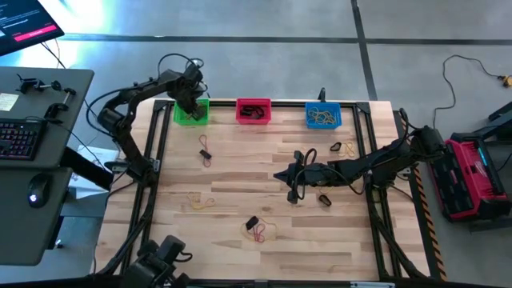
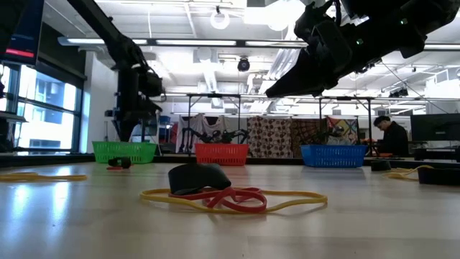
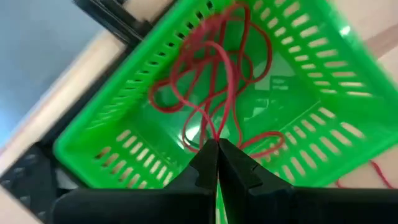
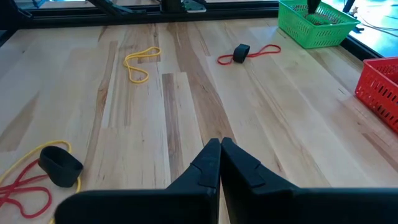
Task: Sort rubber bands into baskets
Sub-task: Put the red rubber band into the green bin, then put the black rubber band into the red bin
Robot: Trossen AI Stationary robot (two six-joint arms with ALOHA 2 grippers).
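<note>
The left wrist view sees closest inside the green basket [image 3: 124, 134]: thin red bands [image 3: 217, 68] lie tangled there, the left gripper [image 3: 217, 152] above, fingers together. The right gripper [image 4: 219, 152], fingers also together, hovers mid-counter [image 4: 186, 93].

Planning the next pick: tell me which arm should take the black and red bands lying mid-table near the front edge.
Right, probably. The right gripper hovers over mid-table, shut and empty, near the band pile. The left gripper is over the green basket, shut on a red rubber band.
</note>
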